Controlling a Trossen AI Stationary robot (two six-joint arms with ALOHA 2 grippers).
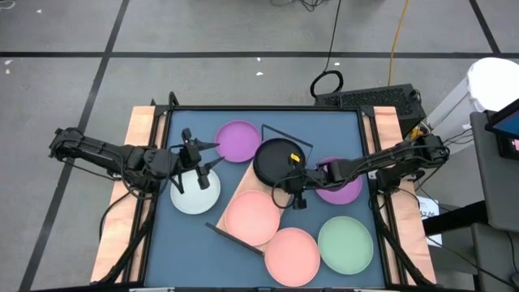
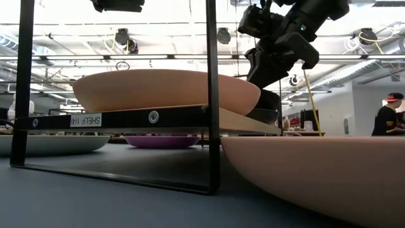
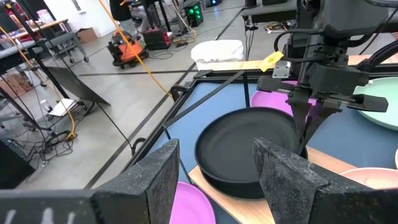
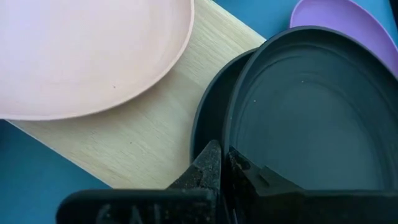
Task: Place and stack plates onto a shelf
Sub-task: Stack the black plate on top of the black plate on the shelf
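The shelf (image 1: 235, 193), a light wooden board in a black wire frame, lies slantwise mid-table. A pink plate (image 1: 252, 216) sits on its near end. Two black plates are at its far end, the upper (image 4: 305, 118) lying off-centre over the lower (image 4: 208, 118). My right gripper (image 1: 292, 178) is shut on the upper one. My left gripper (image 1: 203, 172) hovers open above a white-grey plate (image 1: 193, 196), touching nothing. On the table lie two purple plates (image 1: 238, 139) (image 1: 345, 191), a second pink plate (image 1: 292, 255) and a pale green plate (image 1: 345, 243). My right gripper pinches the upper black plate's rim (image 4: 229, 134) between its two fingers (image 4: 208, 165), on the side toward the table's near right. The fingers slant down from the right. The plate lies over the lower black plate; whether it rests on it I cannot tell.
The shelf's wire frame (image 2: 212, 95) stands upright around the board. A large black panel stands beyond the table's far edge. Bare blue table surface (image 1: 195, 243) shows at the near left.
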